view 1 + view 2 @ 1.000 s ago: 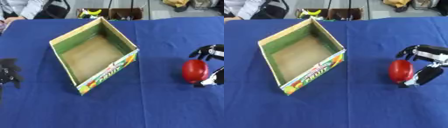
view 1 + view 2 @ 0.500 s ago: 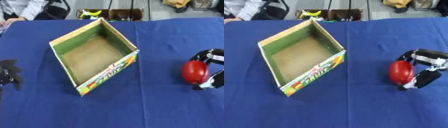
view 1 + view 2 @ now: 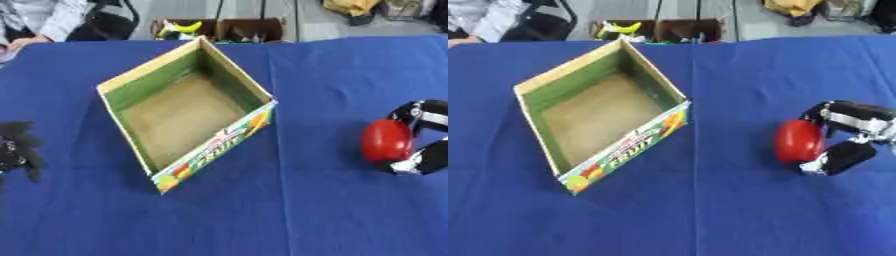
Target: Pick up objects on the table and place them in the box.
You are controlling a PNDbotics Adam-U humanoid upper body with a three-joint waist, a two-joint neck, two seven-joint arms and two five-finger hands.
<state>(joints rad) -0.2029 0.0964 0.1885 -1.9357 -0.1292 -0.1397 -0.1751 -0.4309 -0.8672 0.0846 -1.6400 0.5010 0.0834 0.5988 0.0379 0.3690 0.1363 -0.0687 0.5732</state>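
The right hand is curling round the red ball, which is lying on the blue table at the hand's inner side, toward the box. One finger is arching over the ball's far edge and the thumb is tucking in at its near edge, so the ball is sitting between them, pinched from two sides. That hold looks chosen to keep a round, smooth thing from rolling away as the fingers are closing. Whether the ball is clear of the cloth yet is not something I can tell; it appears to be resting on it.

The box is standing well apart from the hand, off to its left, open side up and turned cornerwise, with nothing inside. Its open mouth is facing the hand's likely path, so a lift and a sideways carry should do. The near wall is upright, so the ball will need to clear it.

The left hand is resting idle at the table's left edge, fingers spread, far from ball and box.
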